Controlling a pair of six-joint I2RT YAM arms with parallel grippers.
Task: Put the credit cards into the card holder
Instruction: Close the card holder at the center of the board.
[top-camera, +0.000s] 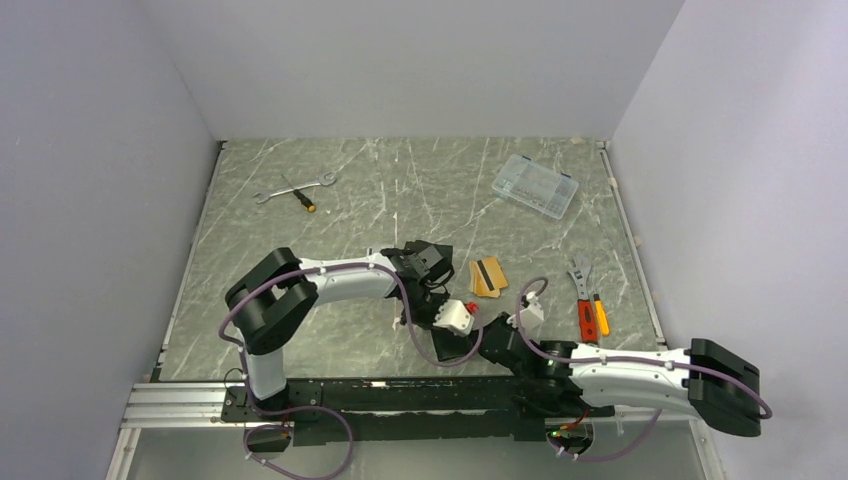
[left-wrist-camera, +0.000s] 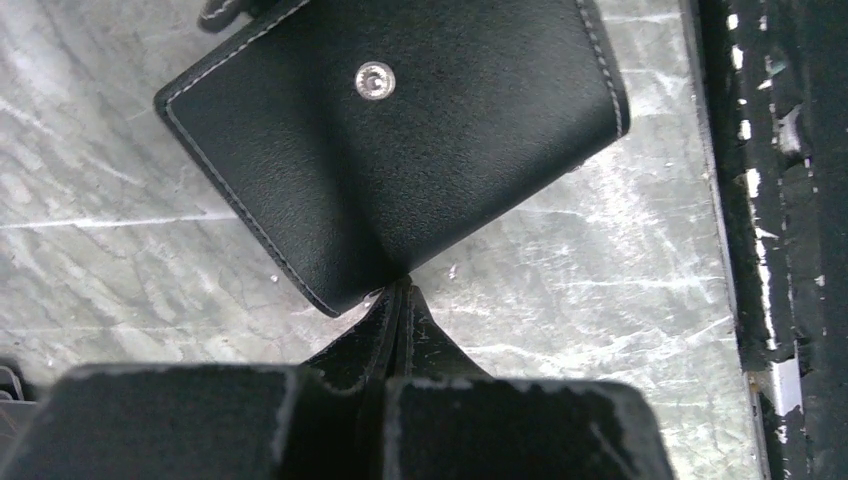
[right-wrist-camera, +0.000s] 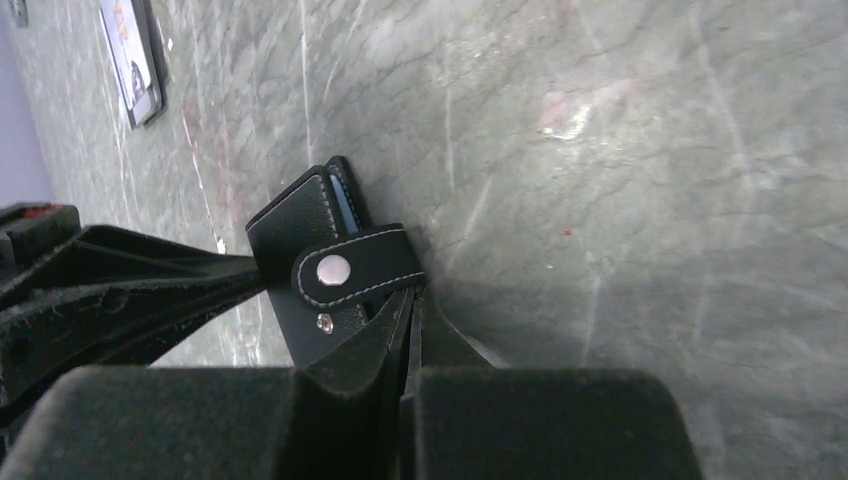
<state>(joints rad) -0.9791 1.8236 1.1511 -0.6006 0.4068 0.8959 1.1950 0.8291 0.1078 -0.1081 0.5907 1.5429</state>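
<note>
The card holder (left-wrist-camera: 400, 130) is a small black leather wallet with pale stitching along its edges and a silver snap (left-wrist-camera: 375, 80) on its flat face. Its tab (right-wrist-camera: 360, 265), carrying a second silver stud, stands off the body, and a pale blue-grey lining shows at the open edge. It sits between the two arms, near the front middle of the marbled surface (top-camera: 400, 190). The left tool (left-wrist-camera: 400, 298) is closed, pinching the wallet's edge. The right tool (right-wrist-camera: 410, 305) is closed, its tips at the tab's end; whether it grips the tab is unclear. The orange-tan credit cards (top-camera: 487, 277), one with a black stripe, lie just beyond.
</note>
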